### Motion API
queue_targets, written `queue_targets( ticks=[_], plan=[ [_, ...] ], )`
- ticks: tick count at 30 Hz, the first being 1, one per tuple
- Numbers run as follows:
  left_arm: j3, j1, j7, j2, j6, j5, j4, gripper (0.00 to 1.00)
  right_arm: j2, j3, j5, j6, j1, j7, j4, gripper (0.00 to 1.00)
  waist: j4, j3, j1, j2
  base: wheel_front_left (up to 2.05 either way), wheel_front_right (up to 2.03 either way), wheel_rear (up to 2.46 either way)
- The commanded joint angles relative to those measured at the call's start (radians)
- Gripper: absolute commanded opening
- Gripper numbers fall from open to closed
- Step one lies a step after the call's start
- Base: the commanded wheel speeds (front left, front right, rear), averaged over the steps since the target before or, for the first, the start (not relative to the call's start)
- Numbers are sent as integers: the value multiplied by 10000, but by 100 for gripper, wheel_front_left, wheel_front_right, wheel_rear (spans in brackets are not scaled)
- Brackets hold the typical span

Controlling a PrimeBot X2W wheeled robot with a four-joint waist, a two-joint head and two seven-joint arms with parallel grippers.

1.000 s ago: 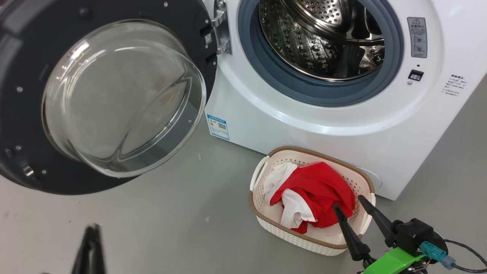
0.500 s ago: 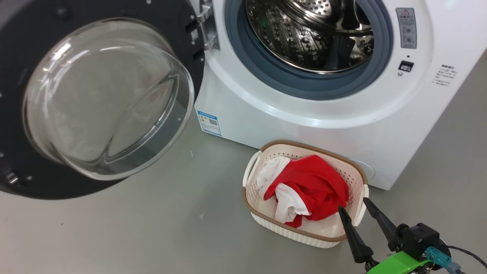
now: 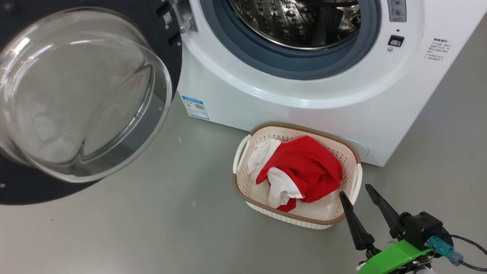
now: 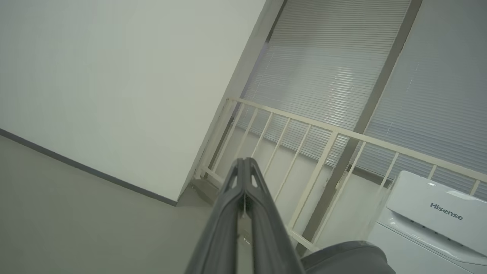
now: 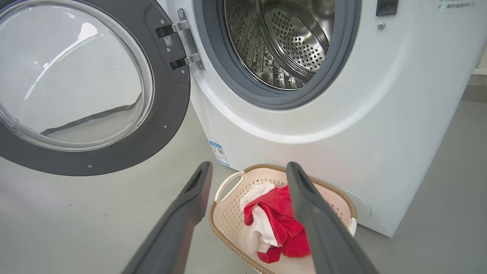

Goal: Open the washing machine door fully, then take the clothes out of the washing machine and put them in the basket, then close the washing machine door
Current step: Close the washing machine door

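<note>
Red-and-white fabric clothes [image 3: 300,167] lie in the cream perforated plastic basket [image 3: 296,219] at the big white washing machine [image 3: 304,102]'s foot. The right gripper [image 3: 354,189] hangs spread and empty by the basket's near corner; left gripper [image 4: 243,164] pinched shut. Next, likely: swing that black-rimmed round glass door [image 3: 76,95] closed.

Door [image 5: 169,99] hangs open at 10 o'clock, drum [image 5: 281,42] at 12, clothes [image 5: 281,220] piled in basket [image 5: 227,213] at 6, gripper [image 5: 249,166] fingers spread.
</note>
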Motion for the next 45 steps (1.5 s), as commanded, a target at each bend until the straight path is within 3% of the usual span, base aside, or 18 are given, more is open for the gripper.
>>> queue_targets(
  ticks=[1, 8, 17, 30, 45],
  plan=[
    [73, -452, 402, 941, -54, -377, 356, 0, -35, 180, -131, 48, -282, -65, -256, 100, -89, 172, 0, 0, 0, 0, 0],
    [-563, -1735, 3272, 1801, -55, -2052, 3282, 0, -84, 194, -256, 48, -511, -65, -260, 100, -179, 694, 0, 0, 0, 0, 0],
    [-1029, -2546, 6207, 2025, -55, -2680, 5167, 0, -160, 243, -320, 48, -713, -65, -245, 100, -125, 1131, 0, 0, 0, 0, 0],
    [-1774, -2105, 8819, 1736, -55, -3324, 4130, 0, -120, 274, -313, 48, -758, -65, -161, 100, 18, 983, 0, 0, 0, 0, 0],
    [-2127, -841, 10541, 1975, -55, -4433, 1933, 0, -8, 282, -213, 48, -541, -65, -118, 100, 93, 478, 0, 0, 0, 0, 0]
  ],
)
